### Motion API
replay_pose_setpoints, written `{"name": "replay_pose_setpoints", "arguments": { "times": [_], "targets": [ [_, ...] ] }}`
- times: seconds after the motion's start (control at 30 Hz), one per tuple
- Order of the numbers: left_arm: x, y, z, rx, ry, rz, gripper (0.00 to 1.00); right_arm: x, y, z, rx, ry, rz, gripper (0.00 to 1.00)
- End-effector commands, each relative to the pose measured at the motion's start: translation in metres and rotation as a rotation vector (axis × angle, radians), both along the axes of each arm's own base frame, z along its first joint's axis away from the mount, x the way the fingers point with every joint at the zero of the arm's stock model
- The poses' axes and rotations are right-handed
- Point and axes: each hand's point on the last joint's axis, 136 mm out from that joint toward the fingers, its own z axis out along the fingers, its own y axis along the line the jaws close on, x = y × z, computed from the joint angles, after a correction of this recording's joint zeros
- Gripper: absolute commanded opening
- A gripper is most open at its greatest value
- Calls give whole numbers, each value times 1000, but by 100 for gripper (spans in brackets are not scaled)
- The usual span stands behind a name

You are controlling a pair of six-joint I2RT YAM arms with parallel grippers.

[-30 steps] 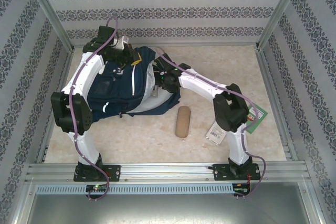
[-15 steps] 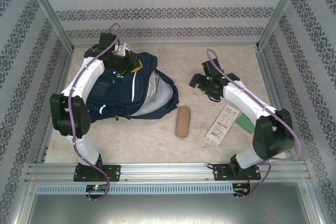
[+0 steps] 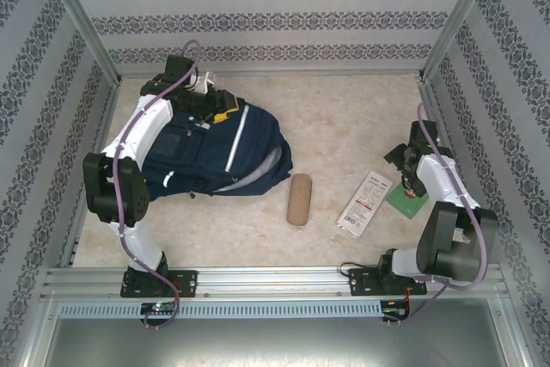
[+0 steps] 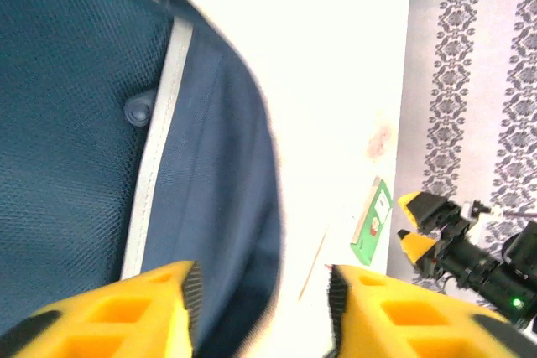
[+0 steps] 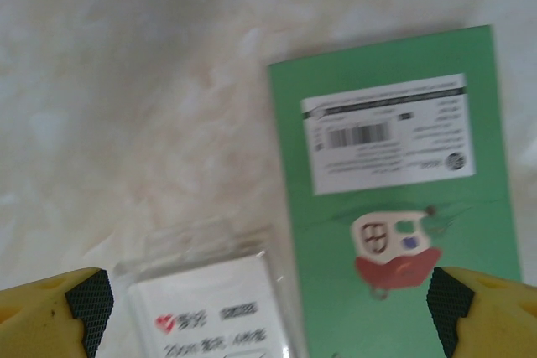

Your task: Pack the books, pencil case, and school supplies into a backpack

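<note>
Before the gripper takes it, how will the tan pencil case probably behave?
The pencil case looks rounded, like a cylinder, so a sideways push may roll it. Its plain matte surface suggests fabric, so it probably gives slightly when squeezed.

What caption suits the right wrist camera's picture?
Open right gripper hovers over a green card and a white packet on the pale table.

Bright even light — left wrist view overexposed, blurred.
</note>
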Motion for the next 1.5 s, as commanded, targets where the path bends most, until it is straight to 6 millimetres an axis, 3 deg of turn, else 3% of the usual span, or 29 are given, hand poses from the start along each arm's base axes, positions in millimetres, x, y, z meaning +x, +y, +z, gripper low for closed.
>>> {"name": "replay_pose_setpoints", "arguments": {
  "times": [0.0,0.17,0.37,0.63,0.83,1.03,1.13,1.2,1.33,1.47],
  "targets": [
    [-1,-3,17,-7,-35,-17,55,2,-12,-15,27,41,-6,98],
    [-1,-2,19,-1,-37,-15,60,10,-11,-35,102,72,-10,98],
    [0,-2,19,-1,-37,-12,61,36,12,-49,184,77,80,97],
    [0,-3,18,-6,-32,-12,61,96,73,-40,205,41,247,96],
    [-2,-4,17,-7,-29,-11,61,135,118,-40,270,17,270,96],
    [-5,-17,12,-16,-22,-14,61,165,173,-21,363,-57,334,96],
    [-5,-38,6,-33,-23,-22,61,172,189,-4,375,-92,376,96],
    [-5,-58,2,-35,-26,-35,61,173,189,8,348,-112,399,96],
    [-8,-110,-11,-18,-31,-66,61,167,174,26,268,-135,436,96],
    [-6,-154,-27,36,-52,-79,61,154,148,28,221,-124,442,92]
  ]
}}
